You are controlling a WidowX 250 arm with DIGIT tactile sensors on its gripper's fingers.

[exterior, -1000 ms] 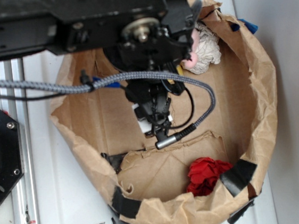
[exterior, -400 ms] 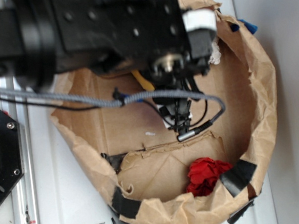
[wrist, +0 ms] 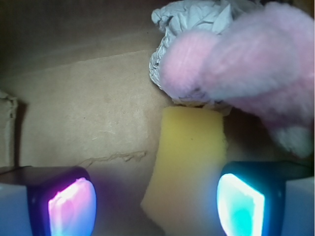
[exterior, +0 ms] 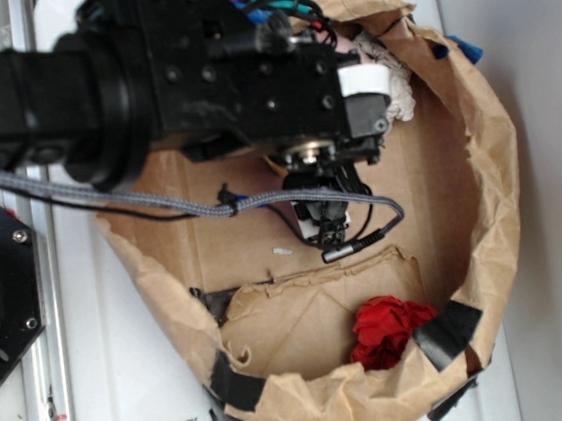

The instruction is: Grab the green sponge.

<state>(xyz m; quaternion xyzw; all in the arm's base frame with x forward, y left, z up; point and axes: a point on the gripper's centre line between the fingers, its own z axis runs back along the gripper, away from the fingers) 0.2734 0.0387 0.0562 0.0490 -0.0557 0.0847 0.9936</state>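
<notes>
From the exterior view the arm hides the sponge. At the wrist, the green sponge, yellow foam, lies between the spread gripper pads, its far end just short of the pink plush toy.

A big brown paper bag with rolled, torn edges fills the middle of the frame. It sits on a white table. A shiny metal rail runs down the left side. The far right looks pale gray.
</notes>
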